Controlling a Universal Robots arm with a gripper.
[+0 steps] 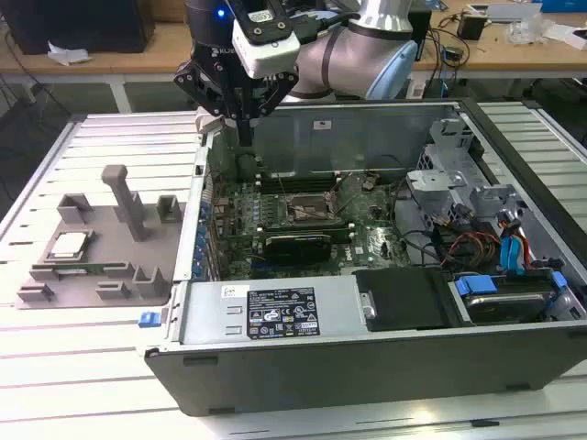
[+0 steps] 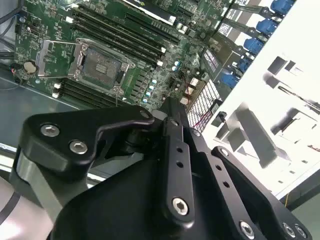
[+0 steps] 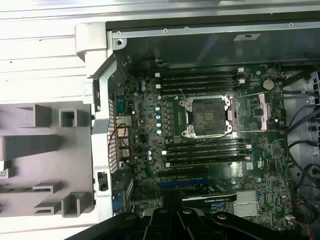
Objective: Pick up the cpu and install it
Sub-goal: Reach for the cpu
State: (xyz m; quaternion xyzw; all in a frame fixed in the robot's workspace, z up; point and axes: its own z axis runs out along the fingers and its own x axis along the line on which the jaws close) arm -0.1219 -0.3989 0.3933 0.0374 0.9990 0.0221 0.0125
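The cpu [image 1: 69,244], a small silver-grey square chip, lies flat in the grey slotted fixture tray [image 1: 103,223] on the exterior view's left, outside the computer case. My gripper [image 1: 246,137] hangs shut and empty above the case's left wall near its far corner, well apart from the cpu. Its black fingers [image 2: 170,107] and linkage [image 3: 172,214] show in both wrist views. The motherboard's socket [image 1: 307,213] [image 3: 207,116] [image 2: 100,65] stands open and empty, its metal load plate [image 3: 252,107] folded aside.
The open computer case [image 1: 367,335] lies on a white slatted table [image 1: 55,367]. Memory slots [image 3: 200,79] flank the socket, and a card [image 1: 295,246] sits in front of it. A drive cage and cables [image 1: 477,229] fill the case's right side. A tall post [image 1: 124,197] rises from the tray.
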